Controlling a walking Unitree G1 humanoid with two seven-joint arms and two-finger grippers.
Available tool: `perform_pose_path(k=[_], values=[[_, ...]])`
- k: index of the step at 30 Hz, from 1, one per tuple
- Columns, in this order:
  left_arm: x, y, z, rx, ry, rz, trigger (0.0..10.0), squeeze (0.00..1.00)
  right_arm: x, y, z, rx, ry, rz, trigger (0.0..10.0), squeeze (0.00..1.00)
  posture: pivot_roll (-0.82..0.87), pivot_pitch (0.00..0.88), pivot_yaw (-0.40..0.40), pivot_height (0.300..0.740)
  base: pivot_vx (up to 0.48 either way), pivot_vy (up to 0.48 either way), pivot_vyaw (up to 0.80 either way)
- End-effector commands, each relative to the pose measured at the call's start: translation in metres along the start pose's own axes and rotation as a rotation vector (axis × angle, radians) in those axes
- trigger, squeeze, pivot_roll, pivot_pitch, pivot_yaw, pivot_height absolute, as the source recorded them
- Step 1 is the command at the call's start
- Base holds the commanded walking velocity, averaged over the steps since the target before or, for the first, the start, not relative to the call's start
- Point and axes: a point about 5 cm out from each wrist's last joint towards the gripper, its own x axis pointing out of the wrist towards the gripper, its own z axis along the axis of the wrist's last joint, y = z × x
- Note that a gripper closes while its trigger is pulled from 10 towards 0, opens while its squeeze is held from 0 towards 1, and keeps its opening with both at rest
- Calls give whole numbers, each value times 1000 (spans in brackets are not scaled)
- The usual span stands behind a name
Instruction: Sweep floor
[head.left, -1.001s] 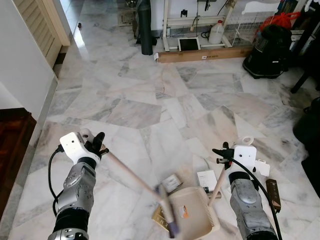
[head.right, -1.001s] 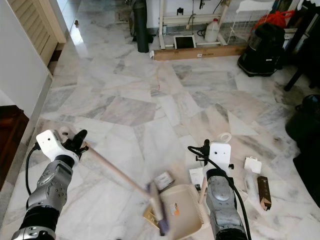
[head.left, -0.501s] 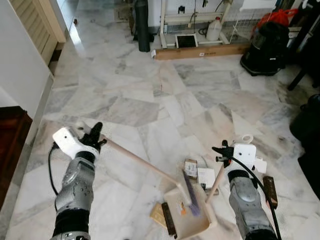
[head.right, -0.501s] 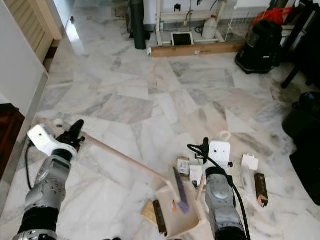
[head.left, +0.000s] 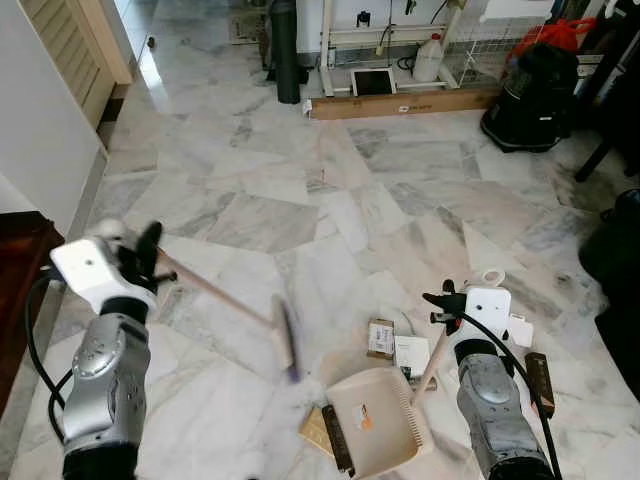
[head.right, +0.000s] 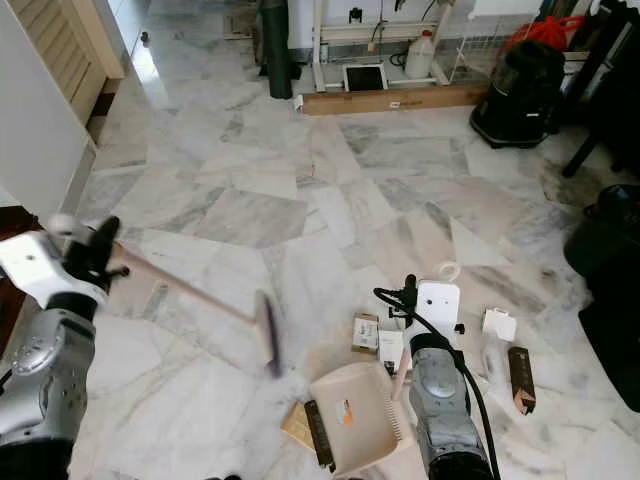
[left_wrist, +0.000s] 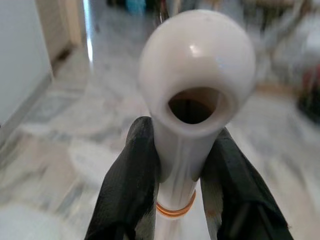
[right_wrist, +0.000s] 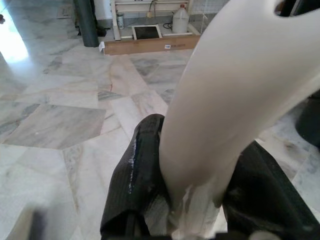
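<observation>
My left gripper (head.left: 150, 248) is shut on the top of a pale broom handle (head.left: 215, 295), raised at the left. The left wrist view shows black fingers (left_wrist: 129, 175) clamped on the white, holed handle end (left_wrist: 196, 65). The dark broom head (head.left: 288, 338) is blurred above the marble floor, left of a beige dustpan (head.left: 378, 418). My right gripper (head.left: 446, 302) is shut on the dustpan's upright handle (head.left: 432, 358), which the right wrist view also shows (right_wrist: 230, 85). A small box (head.left: 380, 337) and a white card (head.left: 410, 352) lie by the pan's far edge; a brown piece (head.left: 316, 430) lies at its left.
A brown box (head.left: 541, 372) and a white scrap (head.left: 520, 330) lie right of my right arm. Far back stand a black vacuum cleaner (head.left: 530, 95), a long cardboard box (head.left: 400, 103), a dark post (head.left: 287, 50) and a white jug (head.left: 428, 60). A wall and dark wooden step (head.left: 20, 270) border the left.
My left arm has swung the broom back to the left, so its head has left the dustpan and now hangs over the floor beside it. The right arm and dustpan have barely moved.
</observation>
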Motion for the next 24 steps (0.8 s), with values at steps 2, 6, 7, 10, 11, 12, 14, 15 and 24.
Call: perform_pose_path(k=[2, 6, 7, 10, 11, 12, 14, 15, 24], values=[[-2, -2, -6, 56, 53, -46, 10000, 0, -4, 1, -14, -2, 68, 4, 10000, 0, -23, 136, 10, 740, 0, 0, 0], [-2, -8, -13, 76, 115, -100, 10000, 0, -3, -1, -13, -4, 68, 1, 10000, 0, -21, 141, 10, 740, 0, 0, 0], [-4, -14, -20, 50, 165, -149, 10000, 0, -3, -1, -13, -5, 68, -1, 10000, 0, -21, 144, 10, 740, 0, 0, 0], [-5, -17, -25, 14, 196, -178, 10000, 0, -3, -1, -13, -4, 67, -1, 10000, 0, -21, 144, 10, 740, 0, 0, 0], [-6, -18, -27, -4, 206, -181, 10000, 0, -3, -1, -13, -4, 66, -1, 10000, 0, -24, 146, 11, 740, 0, 0, 0], [-6, -19, -27, -13, 209, -179, 10000, 0, -2, -1, -13, -4, 66, -1, 10000, 0, -24, 146, 11, 740, 0, 0, 0], [-5, -19, -28, -60, 208, -161, 10000, 0, -2, -1, -12, -3, 65, -2, 10000, 0, -24, 146, 11, 740, 0, 0, 0], [-4, -19, -28, -81, 207, -152, 10000, 0, -2, -1, -12, -3, 65, -2, 10000, 0, -24, 146, 11, 740, 0, 0, 0], [11, -23, -20, -305, 183, -110, 10000, 0, -1, -2, -12, -3, 66, -5, 10000, 0, -31, 161, 9, 740, 0, 0, 0]])
